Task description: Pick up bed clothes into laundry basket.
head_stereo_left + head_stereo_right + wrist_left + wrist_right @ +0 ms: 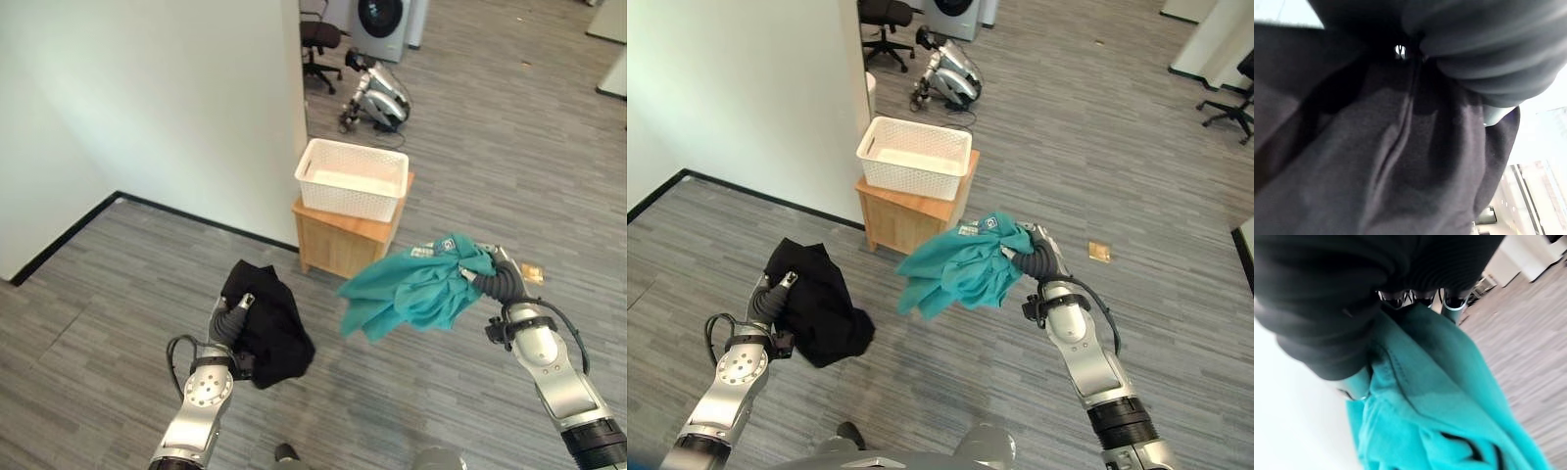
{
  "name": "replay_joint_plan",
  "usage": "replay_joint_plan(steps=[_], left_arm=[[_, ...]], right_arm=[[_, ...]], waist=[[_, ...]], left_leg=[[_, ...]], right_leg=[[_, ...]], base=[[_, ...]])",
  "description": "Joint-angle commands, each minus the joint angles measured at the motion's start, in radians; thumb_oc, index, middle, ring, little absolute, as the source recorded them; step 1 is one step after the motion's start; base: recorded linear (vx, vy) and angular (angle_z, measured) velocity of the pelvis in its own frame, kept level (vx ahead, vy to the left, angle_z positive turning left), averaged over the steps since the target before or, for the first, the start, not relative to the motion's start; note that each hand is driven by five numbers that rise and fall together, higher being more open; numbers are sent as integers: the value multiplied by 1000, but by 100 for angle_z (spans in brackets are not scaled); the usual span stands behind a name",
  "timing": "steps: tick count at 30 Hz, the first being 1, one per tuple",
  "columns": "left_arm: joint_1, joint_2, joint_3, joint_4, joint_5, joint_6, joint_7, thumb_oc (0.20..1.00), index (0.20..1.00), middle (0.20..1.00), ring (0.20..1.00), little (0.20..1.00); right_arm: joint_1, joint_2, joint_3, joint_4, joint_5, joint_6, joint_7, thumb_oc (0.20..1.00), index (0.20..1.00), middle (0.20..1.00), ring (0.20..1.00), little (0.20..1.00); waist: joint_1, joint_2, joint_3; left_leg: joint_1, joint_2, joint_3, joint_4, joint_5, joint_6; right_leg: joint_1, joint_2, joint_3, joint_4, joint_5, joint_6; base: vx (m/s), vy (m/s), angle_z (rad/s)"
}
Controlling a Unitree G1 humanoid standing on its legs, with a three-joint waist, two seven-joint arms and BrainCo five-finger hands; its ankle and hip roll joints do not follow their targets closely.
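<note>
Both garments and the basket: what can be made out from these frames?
- Left hand: fingers closed on the black garment, holding it up.
- Right hand: the teal garment hangs from its fingertips.
- White laundry basket on the wooden cabinet: empty.

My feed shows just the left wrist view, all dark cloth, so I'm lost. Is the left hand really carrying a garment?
Observer: Yes, the left hand holds a black garment up off the floor.
Operator: Where's the basket?
Observer: The white laundry basket sits on a small wooden table ahead by the wall.
Operator: And the other hand?
Observer: The right hand grips a teal garment, hanging in front of the table.
</note>
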Motion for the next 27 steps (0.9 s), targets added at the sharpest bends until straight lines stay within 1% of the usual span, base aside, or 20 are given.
replay_joint_plan(steps=[1, 3, 5, 6, 8, 9, 10, 11, 12, 13, 14, 15, 16, 17, 19, 20, 21, 22, 26, 27], left_arm=[[-72, 31, 11, -66, 28, -59, -27, 200, 200, 200, 200, 200], [-111, 11, -4, -38, 41, -57, -31, 200, 200, 200, 200, 200], [-121, -6, -20, -25, 57, -65, -42, 200, 200, 200, 200, 200], [-116, -15, -34, -16, 53, -68, -39, 200, 200, 200, 200, 200], [-110, -28, -44, -16, 52, -69, -45, 200, 200, 200, 200, 200], [-103, -49, -60, -11, 49, -66, -42, 200, 200, 200, 200, 200], [-103, -62, -70, -13, 31, -62, -48, 200, 200, 200, 200, 200], [-104, -62, -71, -13, 30, -62, -48, 200, 200, 200, 200, 200], [-107, -66, -82, -22, 13, -57, -56, 200, 200, 200, 200, 200], [-106, -75, -94, -31, -14, -60, -47, 200, 200, 200, 200, 200], [-107, -74, -95, -31, -14, -59, -47, 200, 200, 200, 200, 200], [-102, -78, -98, -34, -19, -61, -43, 200, 200, 200, 200, 200], [-92, -81, -97, -39, -19, -60, -41, 200, 200, 200, 200, 200], [-76, -89, -90, -42, -34, -64, -43, 200, 200, 200, 200, 200], [-61, -88, -88, -44, -35, -68, -41, 200, 200, 200, 200, 200], [-59, -91, -88, -44, -35, -69, -41, 200, 200, 200, 200, 200], [-45, -90, -92, -48, -41, -67, -43, 200, 200, 200, 200, 200], [-47, -95, -99, -47, -49, -69, -42, 200, 200, 200, 200, 200], [-62, -94, -118, -43, -60, -70, -47, 200, 200, 200, 200, 200], [-61, -92, -118, -39, -54, -65, -49, 200, 200, 200, 200, 200]], right_arm=[[-57, 7, -122, -38, -25, -32, -41, 200, 200, 200, 200, 200], [-16, 35, -142, -35, -38, -22, -50, 200, 200, 200, 200, 200], [28, 43, -148, -47, -55, -25, -49, 200, 200, 200, 200, 200], [50, 51, -148, -41, -54, -27, -45, 200, 200, 200, 200, 200], [71, 56, -157, -41, -54, -27, -39, 200, 200, 200, 200, 200], [80, 46, -151, -31, -48, -30, -38, 200, 200, 200, 200, 200], [92, 41, -155, -31, -44, -31, -38, 200, 200, 200, 200, 200], [93, 41, -156, -32, -43, -31, -38, 200, 200, 200, 200, 200], [103, 33, -161, -37, -31, -35, -45, 200, 200, 200, 200, 200], [99, 28, -154, -37, -10, -35, -53, 200, 200, 200, 200, 200], [98, 29, -155, -37, -10, -35, -53, 200, 200, 200, 200, 200], [87, 24, -142, -30, -9, -33, -52, 200, 200, 200, 200, 200], [75, 19, -124, -22, -16, -32, -48, 200, 200, 200, 200, 200], [62, 21, -103, -29, -29, -36, -39, 200, 200, 200, 200, 200], [52, 17, -81, -43, -39, -51, -28, 200, 200, 200, 200, 200], [53, 14, -80, -43, -40, -52, -28, 200, 200, 200, 200, 200], [30, 5, -53, -61, -55, -60, -19, 200, 200, 200, 200, 200], [15, -4, -38, -73, -70, -65, -19, 200, 200, 200, 200, 200], [-32, -30, -4, -134, -114, -75, -21, 200, 200, 200, 200, 200], [-64, -45, 12, -149, -140, -77, -19, 200, 200, 200, 200, 200]], waist=[[-46, -36, 21], [-115, -24, 27], [-139, -26, 21], [-156, -27, 12], [-174, -34, 4], [-184, -2, 8], [-171, 1, 15], [-174, 1, 13], [-147, -10, 30], [-102, -48, 60], [-105, -51, 59], [-83, -62, 70], [-60, -64, 77], [-25, -58, 74], [-3, -33, 67], [0, -35, 66], [28, -1, 62], [40, 8, 63], [64, 6, 64], [56, 16, 51]], left_leg=[[74, 16, -24, 13, -64, -87], [176, 15, -70, 2, -138, -115], [216, -18, -107, 22, -200, -105], [239, -33, -143, 38, -236, -105], [250, -37, -180, 80, -260, -108], [231, 10, -236, 287, -220, -124], [159, 58, -276, 481, -128, -132], [146, 62, -284, 492, -126, -135], [45, 74, -351, 698, -34, -141], [-134, 5, -467, 925, -59, -114], [-144, 2, -470, 932, -58, -111], [-212, -37, -478, 965, -96, -98], [-238, -61, -475, 925, -117, -91], [-275, -49, -458, 748, -118, -80], [-261, -5, -434, 479, -93, -76], [-237, -9, -426, 447, -87, -79], [-231, 15, -430, 223, 13, -96], [-238, 31, -414, 147, 58, -109], [-250, 40, -316, 63, 106, -112], [-225, 53, -250, 58, 97, -106]], right_leg=[[-17, 44, 25, -145, 78, -13], [-147, 39, 88, -251, 133, 25], [-158, 55, 98, -237, 129, 16], [-139, 73, 145, -229, 139, 7], [-129, 73, 176, -212, 159, 0], [-83, 124, 212, -198, 157, -29], [-42, 155, 218, -206, 143, -69], [-45, 156, 213, -207, 147, -74], [14, 182, 226, -230, 131, -116], [95, 206, 257, -250, 96, -166], [91, 201, 254, -250, 98, -166], [121, 211, 274, -251, 86, -171], [142, 227, 301, -250, 72, -173], [180, 239, 331, -257, 45, -165], [211, 253, 345, -264, 12, -143], [215, 249, 348, -263, 7, -144], [260, 266, 362, -269, -29, -134], [285, 267, 357, -269, -52, -132], [361, 260, 342, -269, -106, -135], [369, 266, 322, -255, -127, -134]], base=[[632, -85, 79], [721, -87, 81], [477, -97, 76], [450, -141, 50], [406, -127, 40], [411, -227, 17], [398, -250, 14], [252, -309, -24], [370, -381, -49], [367, -357, -68], [318, -223, -83], [212, -20, -86], [497, 18, -118], [553, 92, -130], [460, 153, -147], [478, 231, -95], [454, 192, -34], [434, 197, -15], [349, 106, -37], [373, 163, 16]])
